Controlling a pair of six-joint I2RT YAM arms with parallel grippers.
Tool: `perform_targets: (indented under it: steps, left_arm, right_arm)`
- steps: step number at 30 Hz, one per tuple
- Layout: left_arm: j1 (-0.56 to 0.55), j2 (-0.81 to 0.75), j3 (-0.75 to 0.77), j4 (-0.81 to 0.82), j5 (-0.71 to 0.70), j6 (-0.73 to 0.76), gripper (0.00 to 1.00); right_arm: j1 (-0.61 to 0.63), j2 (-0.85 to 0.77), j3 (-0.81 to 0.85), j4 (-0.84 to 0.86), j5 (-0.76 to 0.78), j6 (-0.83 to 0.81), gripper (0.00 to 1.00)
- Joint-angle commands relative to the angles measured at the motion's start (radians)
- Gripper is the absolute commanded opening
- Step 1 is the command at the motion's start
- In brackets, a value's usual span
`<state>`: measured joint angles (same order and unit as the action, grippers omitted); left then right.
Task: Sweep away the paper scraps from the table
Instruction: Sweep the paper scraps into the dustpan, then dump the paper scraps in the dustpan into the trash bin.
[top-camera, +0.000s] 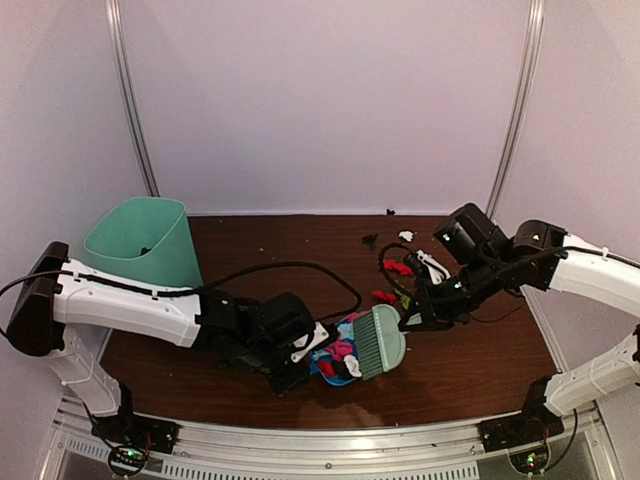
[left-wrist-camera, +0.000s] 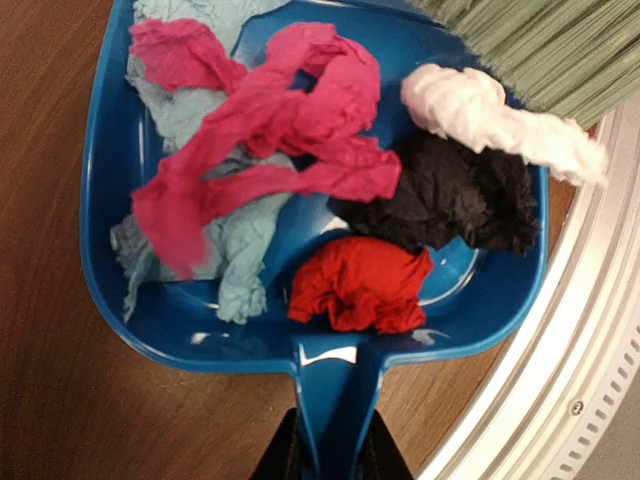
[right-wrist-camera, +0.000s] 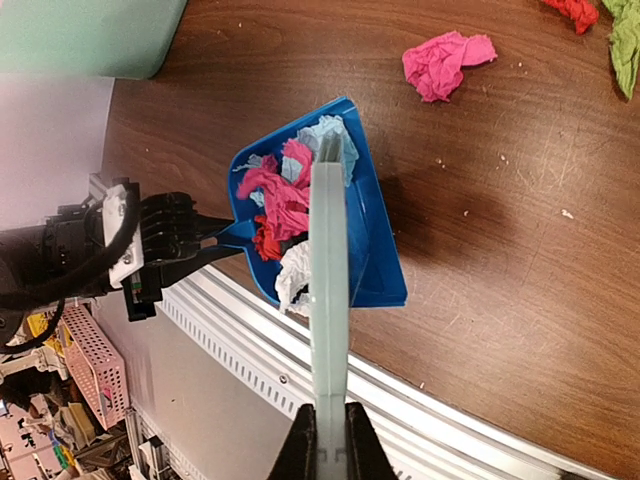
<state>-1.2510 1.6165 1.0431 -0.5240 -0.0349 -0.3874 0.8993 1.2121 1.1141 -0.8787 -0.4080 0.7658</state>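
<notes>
Holding both tools low over the table (top-camera: 480, 370), dark wood grain with a silver frame (top-camera: 330, 440) along the near edge. Bin (top-camera: 140, 240), mint green, stands at the far left, well apart from the work. Dustpan (left-wrist-camera: 250, 345), blue, sits near the front of the table, just beside the frame. My left gripper (left-wrist-camera: 335, 452) is clamped on its handle, one finger pressed to either side. Brush (top-camera: 380, 340), pale green, has its bristle head against the pan's right side in the top view. My right gripper (right-wrist-camera: 328, 440) is closed tight on the brush handle, which runs straight out from the fingers and over the pan. Scraps (right-wrist-camera: 290, 200) in the pan: a long twisted pink one (left-wrist-camera: 270, 130) lying across a pale blue one (left-wrist-camera: 235, 250); a black wad (left-wrist-camera: 450, 195) touching a red wad (left-wrist-camera: 360, 285) near the handle end; a white one (left-wrist-camera: 490, 115) at the pan's edge beside the bristles. On the bare wood: one pink (right-wrist-camera: 445, 62) beyond the pan and apart from it; red ones (top-camera: 398, 267) and a green strip (right-wrist-camera: 625, 40) farther off; a white bit (top-camera: 406, 236) and a black bit (top-camera: 370, 239) near the back edge.
</notes>
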Motion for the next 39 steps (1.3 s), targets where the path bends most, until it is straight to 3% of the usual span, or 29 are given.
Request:
perform_targets:
  steps: [1,13,20,29,39]
  left_arm:
    - [0.016,-0.05,-0.012,0.053,-0.026,-0.026,0.0]
    - [0.072,-0.109,-0.03,0.059,-0.044,-0.076,0.0]
    - [0.105,-0.141,-0.014,-0.004,-0.101,-0.13,0.0]
    - [0.138,-0.203,0.05,-0.134,-0.197,-0.188,0.0]
    - [0.201,-0.26,0.238,-0.316,-0.252,-0.288,0.0]
  right_arm:
    - [0.004,0.005,0.099,-0.071,0.064,-0.037,0.0]
    - [0.003,0.025,0.241,-0.162,0.11,-0.06,0.0]
    - [-0.014,0.017,0.278,-0.178,0.215,-0.034,0.0]
    - [-0.041,-0.012,0.263,-0.152,0.334,0.032,0.0]
    - [-0.052,-0.007,0.223,-0.095,0.342,0.055,0.0]
